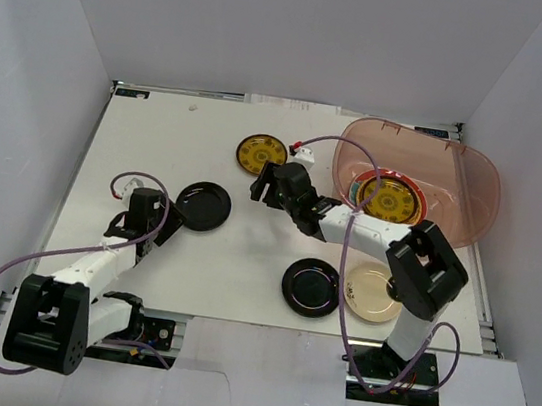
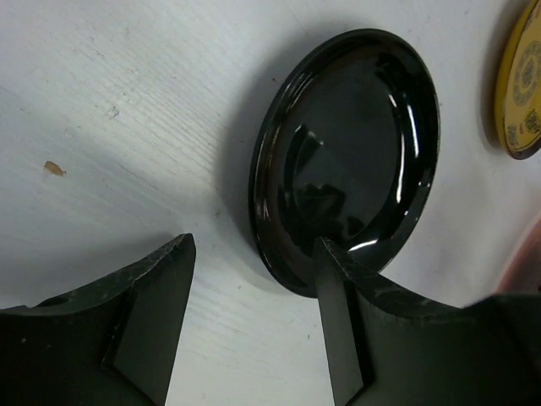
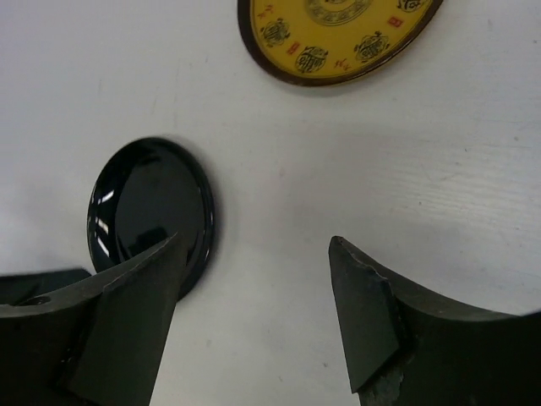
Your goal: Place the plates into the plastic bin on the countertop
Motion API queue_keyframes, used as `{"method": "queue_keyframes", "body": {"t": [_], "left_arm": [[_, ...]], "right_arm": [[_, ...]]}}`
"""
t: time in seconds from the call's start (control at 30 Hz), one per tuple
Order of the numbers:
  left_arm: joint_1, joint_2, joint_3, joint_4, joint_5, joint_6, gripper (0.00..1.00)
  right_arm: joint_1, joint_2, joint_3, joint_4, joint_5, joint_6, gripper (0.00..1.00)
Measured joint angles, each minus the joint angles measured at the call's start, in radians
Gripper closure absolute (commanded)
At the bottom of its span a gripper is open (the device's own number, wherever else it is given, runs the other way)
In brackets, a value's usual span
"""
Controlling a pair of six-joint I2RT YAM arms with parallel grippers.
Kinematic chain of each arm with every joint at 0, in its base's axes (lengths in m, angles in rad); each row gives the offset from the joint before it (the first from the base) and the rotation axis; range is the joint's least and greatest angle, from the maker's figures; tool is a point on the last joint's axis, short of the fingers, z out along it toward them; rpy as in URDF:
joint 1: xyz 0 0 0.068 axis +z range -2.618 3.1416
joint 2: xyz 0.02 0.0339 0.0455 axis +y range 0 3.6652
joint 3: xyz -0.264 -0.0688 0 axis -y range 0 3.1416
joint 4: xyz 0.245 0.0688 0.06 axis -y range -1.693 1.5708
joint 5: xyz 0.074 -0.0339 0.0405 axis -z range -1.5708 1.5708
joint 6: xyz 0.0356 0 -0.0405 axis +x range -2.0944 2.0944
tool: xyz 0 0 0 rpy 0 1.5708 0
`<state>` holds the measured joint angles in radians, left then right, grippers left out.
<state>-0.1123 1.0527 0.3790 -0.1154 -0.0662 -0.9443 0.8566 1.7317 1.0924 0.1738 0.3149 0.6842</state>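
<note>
A black plate (image 1: 203,206) lies on the white countertop (image 1: 159,137). My left gripper (image 1: 173,222) is open right at its near rim. In the left wrist view the right fingertip (image 2: 331,262) overlaps the rim of this plate (image 2: 347,156); whether it touches, I cannot tell. My right gripper (image 1: 264,184) is open and empty over bare table, below a yellow patterned plate (image 1: 261,153). That plate (image 3: 338,34) and the black plate (image 3: 150,216) show in the right wrist view. The pinkish plastic bin (image 1: 475,191) at the back right holds a yellow patterned plate on a red one (image 1: 388,197).
A second black plate (image 1: 312,287) and a cream plate (image 1: 373,291) lie near the front edge by the right arm's base. White walls enclose the table on three sides. Purple cables loop from both arms.
</note>
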Motion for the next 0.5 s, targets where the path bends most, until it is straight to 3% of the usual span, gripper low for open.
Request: {"method": "queue_keyframes", "body": {"t": [0.3,0.4,0.5], "left_arm": [[0.024,0.115,-0.061,0.231,0.048,-0.011,0.53],[0.026,0.15,-0.061,0.275,0.064,-0.005,0.7],[0.026,0.18,-0.062,0.298,0.078,0.003,0.93]], "right_arm": [[-0.111,0.254,0.145,0.016,0.105,0.191,0.29],[-0.145,0.323,0.179,0.015,0.124,0.254,0.3],[-0.165,0.374,0.229,0.038,0.131,0.303,0.3]]}}
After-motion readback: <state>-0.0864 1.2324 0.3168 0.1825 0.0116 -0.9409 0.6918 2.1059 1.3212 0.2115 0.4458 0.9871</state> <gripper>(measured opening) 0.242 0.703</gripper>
